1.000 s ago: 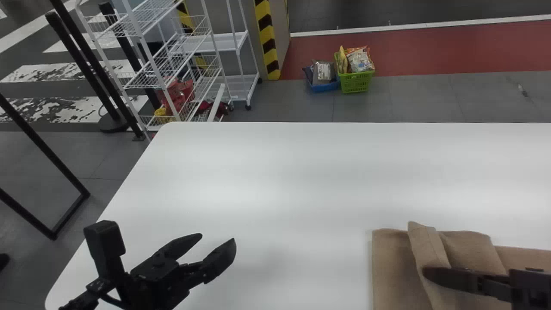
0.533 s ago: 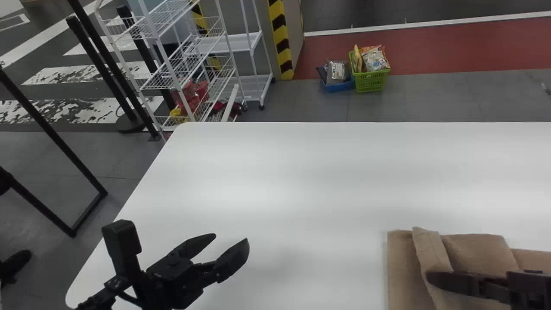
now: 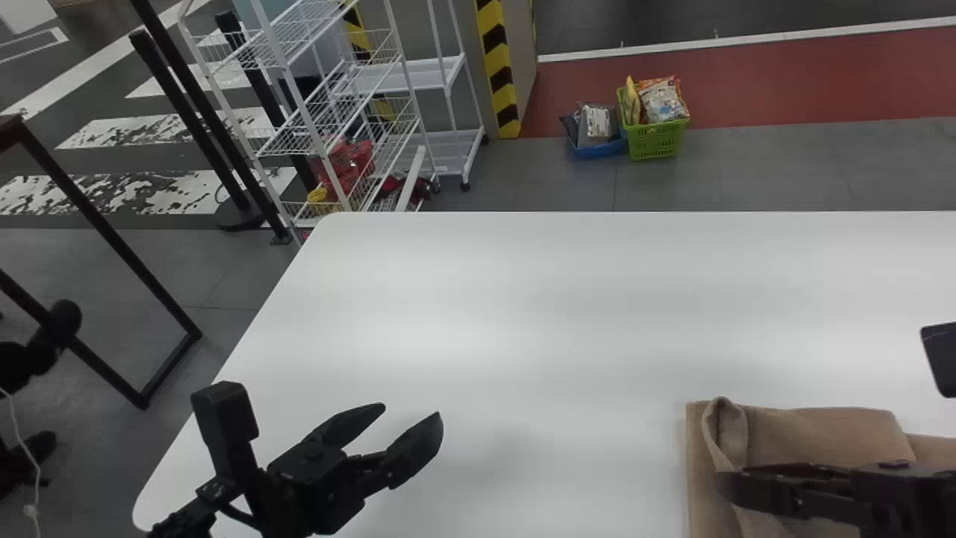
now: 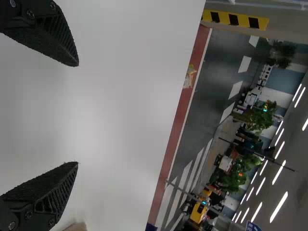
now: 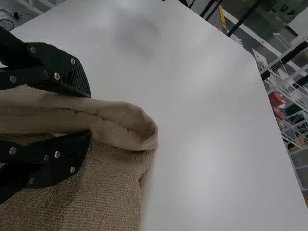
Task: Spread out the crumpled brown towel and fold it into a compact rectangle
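The head view looks forward and down from high over the bench (image 3: 523,336). Nearer its top, the left wrist view faces past the far edge; both show the red floor strip (image 3: 784,86). The right wrist view, close over the towel (image 5: 91,197), faces the far left corner and rack (image 5: 296,139), shared with the head view.

- No wording, label or number is legible to me in my three camera views.
- Printed packets (image 3: 661,99) stand in a green basket on the floor, their lettering too small for me to read.
- I see a blue sign (image 4: 252,226) with white markings, its text unreadable.
- Yellow-and-black warning stripes (image 3: 499,67), a wordless marking, run up a pillar's edge (image 3: 523,67).
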Controlling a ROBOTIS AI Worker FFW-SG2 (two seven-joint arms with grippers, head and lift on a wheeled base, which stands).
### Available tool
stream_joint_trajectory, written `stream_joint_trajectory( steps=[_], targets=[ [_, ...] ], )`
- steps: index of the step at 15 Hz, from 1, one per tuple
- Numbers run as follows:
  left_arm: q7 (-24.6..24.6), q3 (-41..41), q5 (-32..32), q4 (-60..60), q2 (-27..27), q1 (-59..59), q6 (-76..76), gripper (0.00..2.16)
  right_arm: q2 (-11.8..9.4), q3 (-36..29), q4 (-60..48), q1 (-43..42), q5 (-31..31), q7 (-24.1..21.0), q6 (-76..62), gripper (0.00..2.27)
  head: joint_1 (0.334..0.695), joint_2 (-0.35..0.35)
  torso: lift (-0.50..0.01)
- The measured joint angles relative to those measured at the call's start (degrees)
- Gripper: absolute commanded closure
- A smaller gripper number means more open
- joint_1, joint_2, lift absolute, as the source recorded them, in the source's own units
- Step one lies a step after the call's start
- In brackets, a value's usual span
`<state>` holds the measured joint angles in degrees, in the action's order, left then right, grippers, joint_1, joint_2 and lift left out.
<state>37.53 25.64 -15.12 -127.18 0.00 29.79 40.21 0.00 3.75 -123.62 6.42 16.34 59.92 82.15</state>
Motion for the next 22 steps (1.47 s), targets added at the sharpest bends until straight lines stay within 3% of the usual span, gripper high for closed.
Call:
stream_joint_trajectory(
  steps=[4,7,9,14,22],
  targets=[
    [0.00,0.02,0.00,0.00,0.00,0.00,0.00,0.08,0.00,-4.09,-1.63,1.28,-3.70,-0.76,-0.54,0.11,0.695,0.297,-0.127],
    [0.00,-0.05,0.05,-0.15,0.00,-0.01,0.00,0.08,0.00,-13.97,-5.30,2.27,-8.82,0.28,1.79,0.11,0.695,0.239,-0.127],
    [0.00,-0.42,0.14,-0.35,0.00,-0.07,0.00,0.08,0.00,-21.06,-6.87,2.72,-11.48,2.16,4.87,0.11,0.695,0.169,-0.127],
    [-0.11,-1.01,0.41,-0.53,0.00,-0.09,0.02,0.08,-0.08,-35.01,-7.05,2.68,-11.24,6.19,6.34,0.22,0.695,0.016,-0.127],
    [-0.44,-2.06,0.89,-0.97,0.00,0.17,0.14,0.08,-8.24,-42.51,3.98,0.35,-7.79,8.55,6.35,0.29,0.695,-0.162,-0.127]
  ],
)
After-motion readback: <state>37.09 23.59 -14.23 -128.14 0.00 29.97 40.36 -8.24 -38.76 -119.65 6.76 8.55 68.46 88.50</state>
